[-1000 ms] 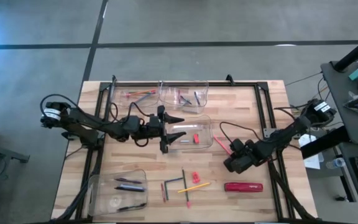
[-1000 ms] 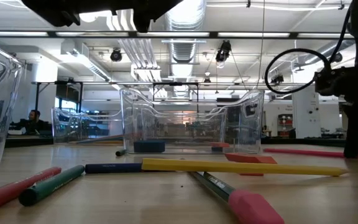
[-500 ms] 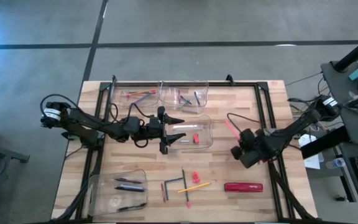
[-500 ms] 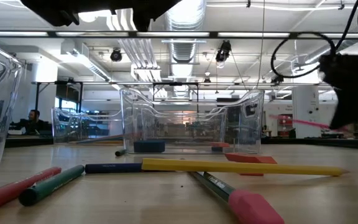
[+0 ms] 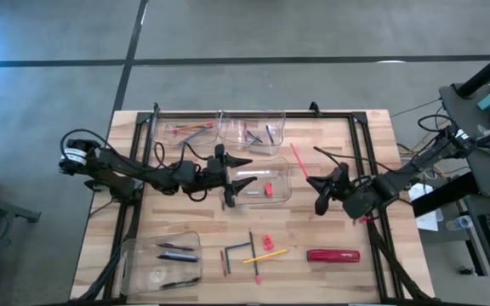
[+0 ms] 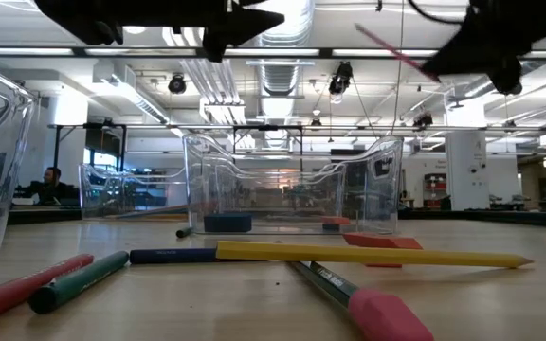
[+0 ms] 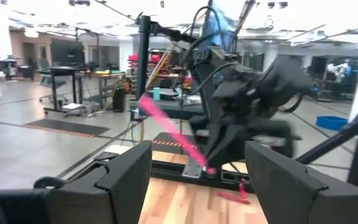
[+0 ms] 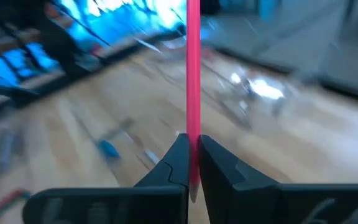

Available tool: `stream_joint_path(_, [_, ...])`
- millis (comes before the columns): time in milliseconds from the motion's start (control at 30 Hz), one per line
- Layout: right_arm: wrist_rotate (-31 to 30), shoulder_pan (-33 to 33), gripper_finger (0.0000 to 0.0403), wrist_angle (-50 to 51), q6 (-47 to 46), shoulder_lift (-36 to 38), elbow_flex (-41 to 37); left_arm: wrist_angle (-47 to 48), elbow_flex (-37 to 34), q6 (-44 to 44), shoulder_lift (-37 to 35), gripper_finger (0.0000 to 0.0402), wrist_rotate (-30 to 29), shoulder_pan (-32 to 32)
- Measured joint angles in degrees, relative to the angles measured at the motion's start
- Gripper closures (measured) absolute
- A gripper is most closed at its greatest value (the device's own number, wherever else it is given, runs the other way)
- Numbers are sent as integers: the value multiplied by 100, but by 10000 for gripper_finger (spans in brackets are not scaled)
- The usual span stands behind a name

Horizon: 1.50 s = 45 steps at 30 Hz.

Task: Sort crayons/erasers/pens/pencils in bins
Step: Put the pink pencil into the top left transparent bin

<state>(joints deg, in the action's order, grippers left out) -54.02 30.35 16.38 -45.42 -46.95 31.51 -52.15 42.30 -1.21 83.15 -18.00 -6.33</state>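
My right gripper (image 5: 320, 194) is shut on a thin pink pencil (image 5: 299, 158), high above the table's right half; the low view shows the pencil (image 6: 391, 51) slanting up in the air. My left gripper (image 5: 227, 176) hangs open and empty at the left end of the middle bin (image 5: 281, 189), which holds a red eraser (image 5: 268, 188). In the left wrist view its fingers (image 7: 127, 179) frame the pencil (image 7: 169, 132) farther off. More pencils (image 5: 266, 253) and an eraser (image 5: 268, 242) lie on the wood near the front edge. My right gripper pinches the pink pencil near one end (image 8: 192, 140) between its two fingers. The pencil runs on ahead of the fingertips, roughly along the fingers. It is lifted clear of the table, and its free end (image 5: 293, 147) points toward the table's far edge.
Two bins (image 5: 252, 129) stand at the far edge and one (image 5: 162, 257) at the near left, each with sticks inside. A large red oblong object (image 5: 333, 255) lies near the front right. A black frame (image 5: 360, 144) rims the table.
My right gripper has risen from the table and tipped from pointing down to nearly level, swinging toward the far edge. The pink pencil, which lay by it on the wood, is lifted clear and now points toward the far edge.
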Motion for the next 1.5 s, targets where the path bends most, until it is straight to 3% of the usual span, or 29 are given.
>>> stream_joint_path(167, [-3, 0, 390, -1579, 1577, -145, 2, -286, 112, -3, 368, 159, -32, -2])
stream_joint_path(367, [48, 0, 390, -2642, 2534, -507, 2, -1217, 422, -295, 1147, 159, 75, 0])
stream_joint_path(667, [496, -177, 390, -3222, 2668, -1051, 7, -1335, 1373, -486, 2005, 159, 250, -2])
stream_joint_path(967, [631, -227, 390, -3523, 2711, -1408, 9, -1280, 1557, -446, 2182, 165, 264, 9])
stream_joint_path(1133, [649, -238, 390, -3557, 2812, -1479, 9, -1280, 1557, -380, 2182, 226, 264, 10])
stream_joint_path(1333, [646, -273, 390, -3622, 2859, -1494, 9, -1128, 1553, -302, 2182, 369, 285, 11])
stream_joint_path(1500, [654, -306, 358, -3650, 2896, -1461, 12, -1084, 1554, -270, 2146, 387, 265, 6])
